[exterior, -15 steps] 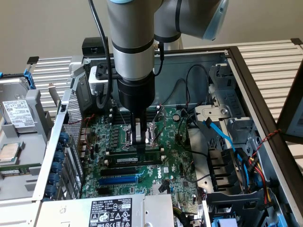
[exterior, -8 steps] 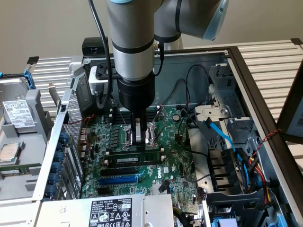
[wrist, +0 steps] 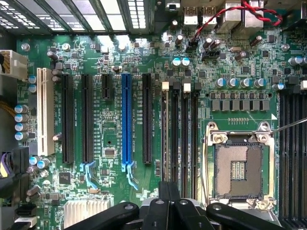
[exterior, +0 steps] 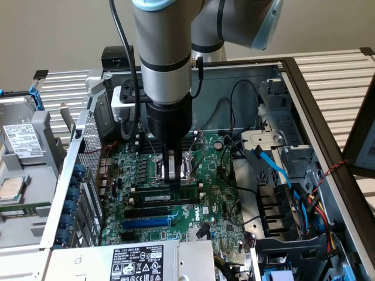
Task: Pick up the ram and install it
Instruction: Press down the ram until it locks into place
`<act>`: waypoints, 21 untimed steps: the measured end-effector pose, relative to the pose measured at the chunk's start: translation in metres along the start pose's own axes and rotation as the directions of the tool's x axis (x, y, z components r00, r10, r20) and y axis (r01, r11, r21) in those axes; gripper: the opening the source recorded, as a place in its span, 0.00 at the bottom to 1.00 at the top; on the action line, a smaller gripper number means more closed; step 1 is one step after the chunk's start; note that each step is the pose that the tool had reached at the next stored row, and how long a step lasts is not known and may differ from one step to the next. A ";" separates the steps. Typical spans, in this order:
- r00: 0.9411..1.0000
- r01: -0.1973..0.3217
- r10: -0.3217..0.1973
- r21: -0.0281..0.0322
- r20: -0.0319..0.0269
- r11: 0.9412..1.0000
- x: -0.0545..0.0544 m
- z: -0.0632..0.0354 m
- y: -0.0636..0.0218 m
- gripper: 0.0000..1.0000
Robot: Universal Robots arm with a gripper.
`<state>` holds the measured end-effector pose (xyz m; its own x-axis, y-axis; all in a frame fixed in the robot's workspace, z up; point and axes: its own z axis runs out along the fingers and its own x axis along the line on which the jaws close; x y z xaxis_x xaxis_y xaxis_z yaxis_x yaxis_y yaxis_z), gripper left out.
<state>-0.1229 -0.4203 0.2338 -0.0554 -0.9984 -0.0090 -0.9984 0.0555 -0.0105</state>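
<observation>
Robot arm seats memory stick in desktop motherboard

The end effector (exterior: 172,175) was shut at the ram (exterior: 164,188), upright at the black memory slots (wrist: 178,139) beside the CPU socket (wrist: 240,165); a square, even downward press looked essential.

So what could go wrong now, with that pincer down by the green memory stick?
The pincer is shut at the ram, which sits at the black memory slots; if it's off-line, pressing could bend it. The open processor socket lies right beside, so a slip could hurt its bare contacts.
</observation>
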 end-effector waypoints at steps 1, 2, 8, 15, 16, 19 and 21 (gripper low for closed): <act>1.000 0.000 0.000 0.000 0.000 1.000 0.000 0.0011 -0.0001 0.10; 1.000 0.000 0.000 0.000 0.000 1.000 0.000 0.0020 -0.0001 0.10; 1.000 0.000 0.000 0.000 0.000 1.000 0.000 0.0073 0.0000 0.10; 1.000 -0.001 0.001 -0.001 0.007 1.000 0.003 -0.0021 0.0009 0.10; 1.000 -0.001 0.001 -0.001 0.008 1.000 0.004 -0.0027 0.0019 0.10; 1.000 0.000 0.000 -0.001 0.013 1.000 0.004 -0.0026 0.0127 0.10; 1.000 -0.001 0.001 -0.001 0.014 1.000 0.005 -0.0015 0.0207 0.10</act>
<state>-0.1439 -0.4240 0.2350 -0.0558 -0.9982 -0.0229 -0.9984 0.0561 -0.0094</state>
